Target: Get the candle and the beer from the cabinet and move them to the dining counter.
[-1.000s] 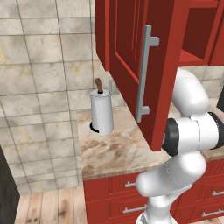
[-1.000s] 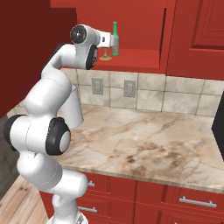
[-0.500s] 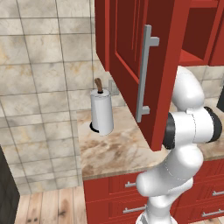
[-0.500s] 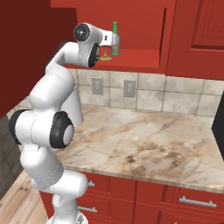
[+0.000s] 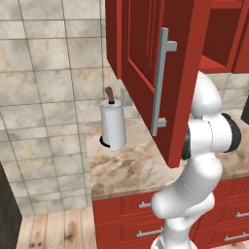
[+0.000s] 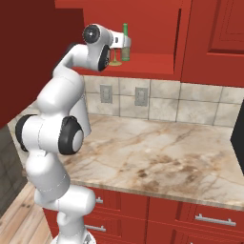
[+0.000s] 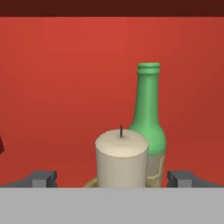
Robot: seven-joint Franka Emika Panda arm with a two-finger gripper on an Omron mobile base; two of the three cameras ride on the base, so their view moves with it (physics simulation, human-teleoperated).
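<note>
The gripper (image 7: 112, 179) is being held wide open and empty inside the cabinet (image 6: 152, 64). The candle (image 7: 121, 158) is being framed upright at twelve o'clock between the fingertips, the beer (image 7: 148, 118) behind at one o'clock.

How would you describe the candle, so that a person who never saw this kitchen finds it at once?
Look into the open red cabinet above the marbled counter. On its shelf two things stand together: the candle is the short cream-white stub in front, the beer the taller green bottle behind.
</note>
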